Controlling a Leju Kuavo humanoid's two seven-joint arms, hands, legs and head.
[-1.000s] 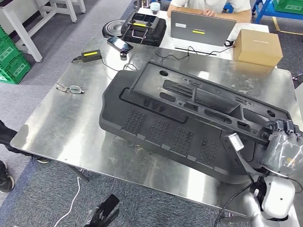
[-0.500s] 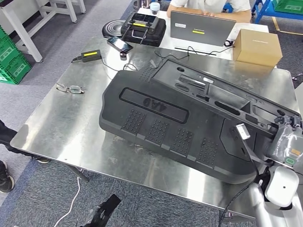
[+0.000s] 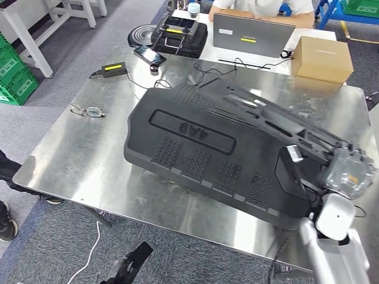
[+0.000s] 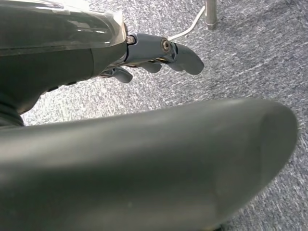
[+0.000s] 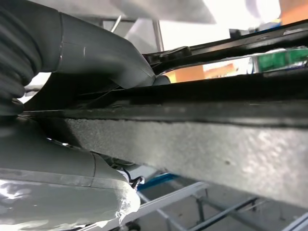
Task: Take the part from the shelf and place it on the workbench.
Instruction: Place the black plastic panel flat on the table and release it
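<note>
A large black plastic part (image 3: 210, 154) with ribbed grip patches and raised lettering lies across the steel workbench (image 3: 80, 160). Its left end rests on the metal. My right hand (image 3: 346, 174) grips the right end of a second long black part, held over the first, near the workbench's right edge. In the right wrist view, its grey thumb (image 5: 94, 53) lies over the second part's rough edge (image 5: 218, 139) and its other fingers are hidden underneath. My left hand (image 4: 160, 50) hangs beside my body above the grey carpet, with its fingers stretched out and nothing in them.
Spectacles (image 3: 88, 110), a phone (image 3: 150, 56) and a small black box with a yellow label (image 3: 113, 69) lie on the workbench's far left. Behind it stand a black case (image 3: 179, 34), a laptop (image 3: 252, 34) with a person (image 3: 261, 6) behind it, and a cardboard box (image 3: 323, 58). Green crates (image 3: 13, 80) sit at the left.
The part with the grip patches has stayed still; the long recessed part in my right hand has moved and tilted above it. My right hand turned with the recessed part at the right end.
</note>
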